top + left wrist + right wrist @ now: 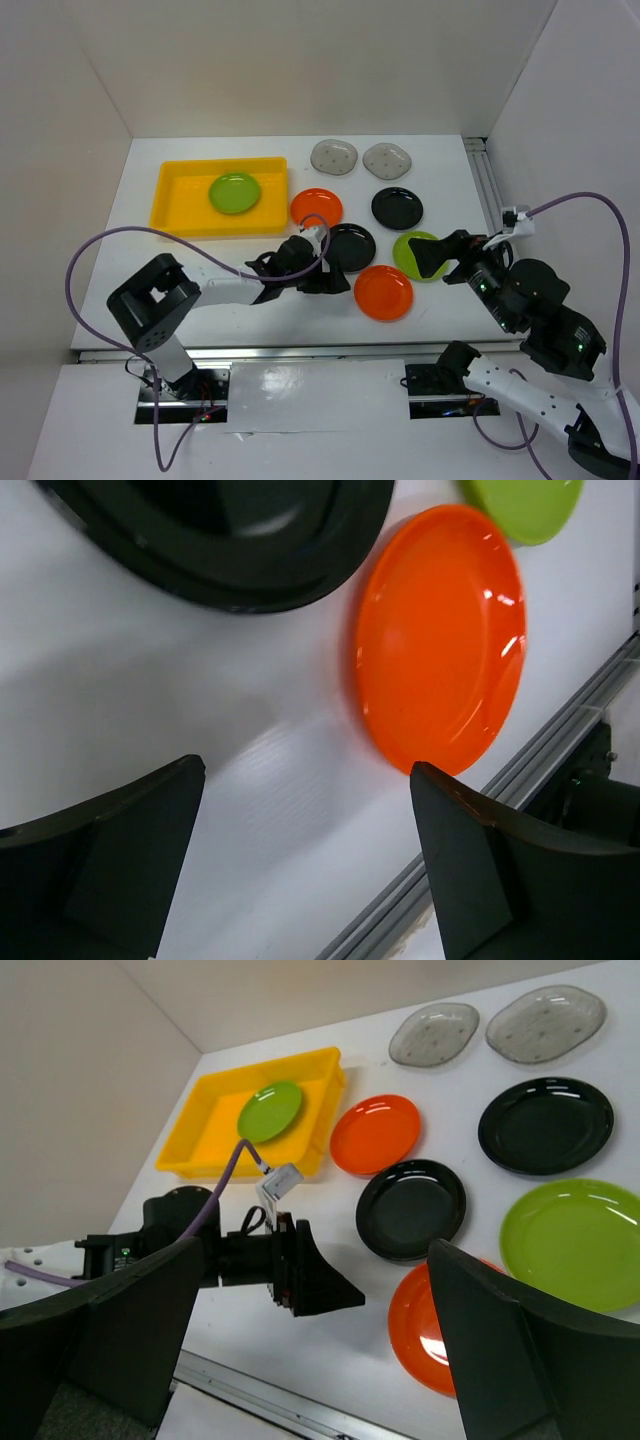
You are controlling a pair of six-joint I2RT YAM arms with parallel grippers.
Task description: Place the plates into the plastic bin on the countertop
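While the left gripper point(305, 820) is gaping wide with nothing between its fingers, it is hovering low over bare countertop point(200, 730), just beside a black plate point(220, 540) and an orange plate point(440, 650). The right gripper point(432, 258) is hanging wide and empty over a lime-green plate point(408, 243). A second lime-green plate point(235, 192) is lying inside the yellow bin point(170, 205); a second orange plate point(316, 207), a second black plate point(397, 207) and two grey speckled dishes point(334, 156) are sitting outside it.
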